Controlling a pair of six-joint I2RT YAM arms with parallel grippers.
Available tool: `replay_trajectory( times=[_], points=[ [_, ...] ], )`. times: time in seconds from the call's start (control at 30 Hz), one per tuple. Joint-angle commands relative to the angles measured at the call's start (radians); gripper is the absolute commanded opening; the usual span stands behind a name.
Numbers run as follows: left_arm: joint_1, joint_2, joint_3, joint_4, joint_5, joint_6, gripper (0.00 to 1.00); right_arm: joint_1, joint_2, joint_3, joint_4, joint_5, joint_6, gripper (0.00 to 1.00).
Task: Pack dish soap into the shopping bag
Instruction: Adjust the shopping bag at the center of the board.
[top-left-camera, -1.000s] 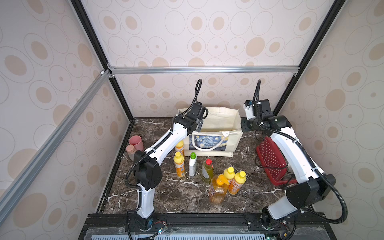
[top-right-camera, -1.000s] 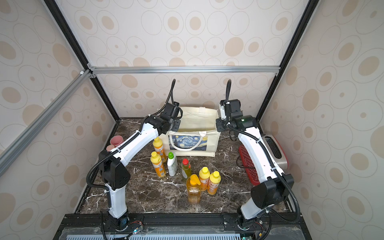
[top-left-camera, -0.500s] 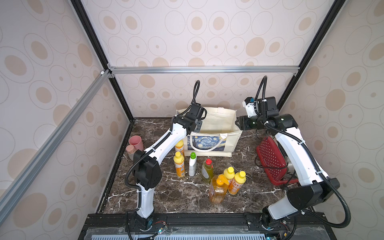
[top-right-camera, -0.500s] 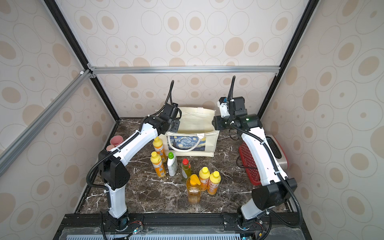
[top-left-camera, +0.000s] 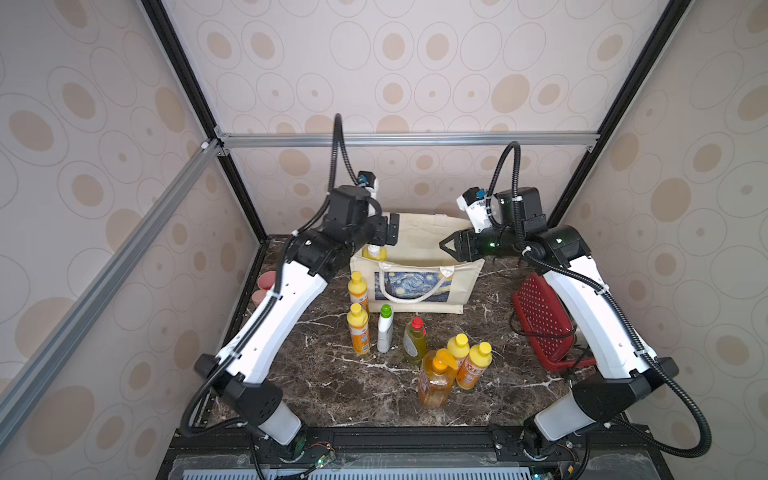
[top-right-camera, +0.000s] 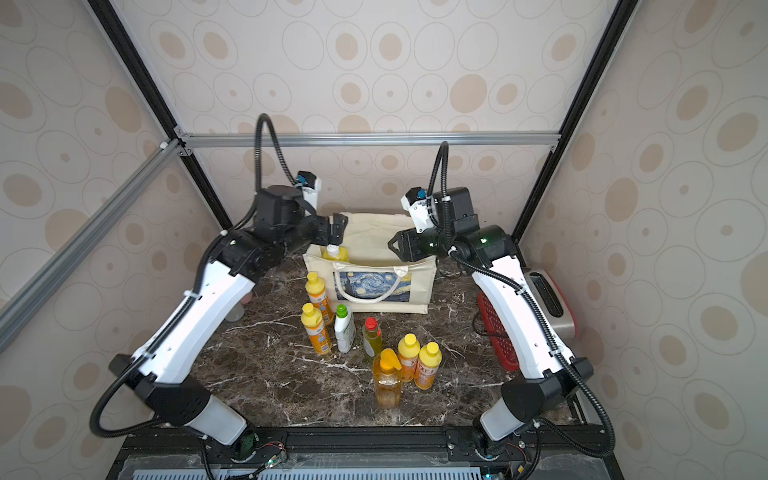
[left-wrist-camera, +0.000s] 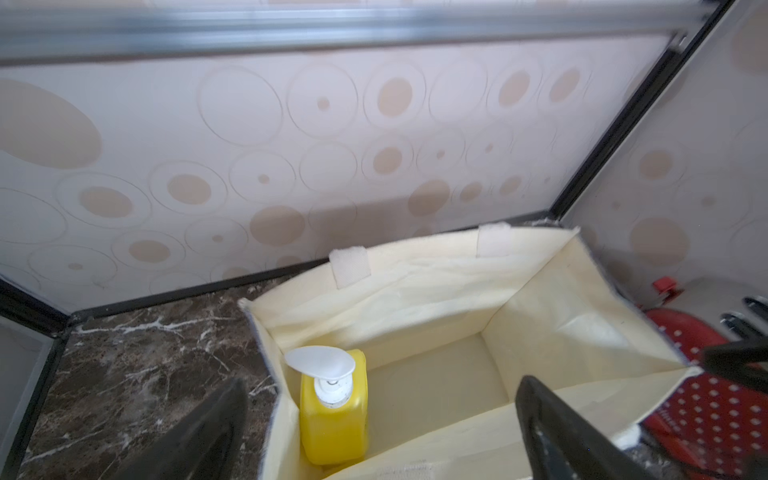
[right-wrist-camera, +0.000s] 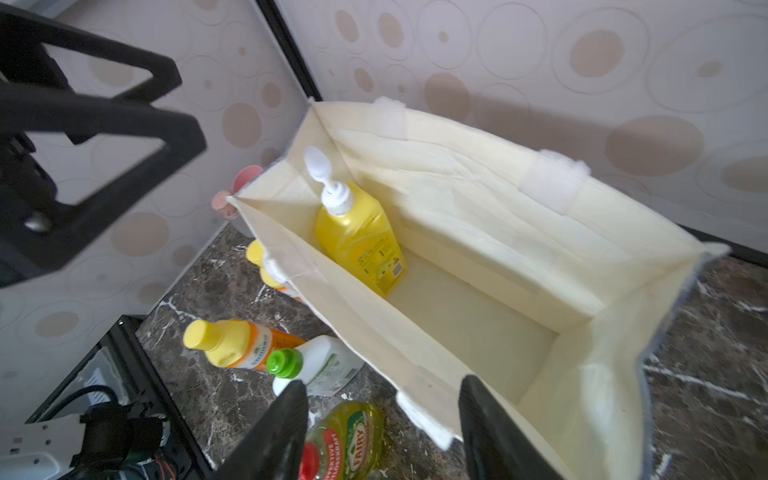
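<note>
Marble tabletop (top-left-camera: 332, 382): shopping bag (top-left-camera: 419, 245) at twelve o'clock holds a yellow pump bottle (left-wrist-camera: 332, 411) at its nine o'clock end; left gripper (top-left-camera: 385, 232) and right gripper (top-left-camera: 448, 246) hover above, jaws apart, empty.

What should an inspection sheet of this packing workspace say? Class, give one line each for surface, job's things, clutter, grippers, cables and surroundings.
Surface: marble tabletop, dark, no spills seen.
Job's things: shopping bag stands open at the back, yellow pump bottle upright inside. In front stand four orange yellow-capped bottles, white green-capped bottle, greenish red-capped bottle and clear orange pump bottle.
Clutter: red perforated object on the right; pink cup at the left edge.
Grippers: left gripper open above the yellow pump bottle; right gripper open over the bag's other end; both empty.
Cables: black hoses arch over both wrists.
Surroundings: circle-patterned walls, metal frame.
</note>
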Motion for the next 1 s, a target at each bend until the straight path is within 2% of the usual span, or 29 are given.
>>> replay_trajectory(
  times=[0.0, 0.07, 0.13, 0.2, 0.3, 0.37, 0.47, 0.53, 0.63, 0.73, 0.87, 0.97],
  points=[
    [0.118, -0.09, -0.166, 0.072, 0.056, -0.071, 0.96, 0.059, 0.093, 0.073, -0.019, 0.034, -0.021, 0.59],
    [0.175, -0.13, -0.263, 0.118, 0.129, -0.087, 0.94, 0.104, 0.162, 0.138, -0.034, 0.065, -0.031, 0.58],
    [0.187, -0.14, -0.337, 0.159, 0.181, -0.082, 0.93, 0.15, 0.239, 0.218, -0.061, 0.113, -0.045, 0.58],
    [0.187, -0.111, -0.352, 0.16, 0.226, -0.074, 0.94, 0.186, 0.325, 0.311, -0.107, 0.164, -0.056, 0.58],
    [0.187, -0.066, -0.352, 0.135, 0.207, -0.07, 0.95, 0.22, 0.443, 0.476, -0.216, 0.22, -0.062, 0.58],
    [0.187, -0.051, -0.368, 0.144, 0.207, -0.072, 0.95, 0.235, 0.481, 0.504, -0.253, 0.248, -0.061, 0.52],
    [0.187, -0.044, -0.385, 0.168, 0.204, -0.084, 0.95, 0.252, 0.501, 0.489, -0.261, 0.209, -0.05, 0.32],
    [0.187, -0.045, -0.389, 0.167, 0.208, -0.085, 0.95, 0.26, 0.509, 0.488, -0.278, 0.167, -0.043, 0.25],
    [0.187, -0.052, -0.389, 0.126, 0.179, -0.073, 0.88, 0.271, 0.509, 0.478, -0.309, 0.094, -0.041, 0.23],
    [0.187, -0.086, -0.468, 0.135, 0.177, -0.077, 0.8, 0.282, 0.472, 0.392, -0.286, 0.032, -0.04, 0.22],
    [0.187, -0.129, -0.574, 0.166, 0.218, -0.083, 0.76, 0.287, 0.409, 0.209, -0.208, -0.082, -0.032, 0.2],
    [0.187, -0.16, -0.638, 0.195, 0.229, -0.083, 0.75, 0.288, 0.365, 0.138, -0.179, -0.091, -0.024, 0.18]
  ],
)
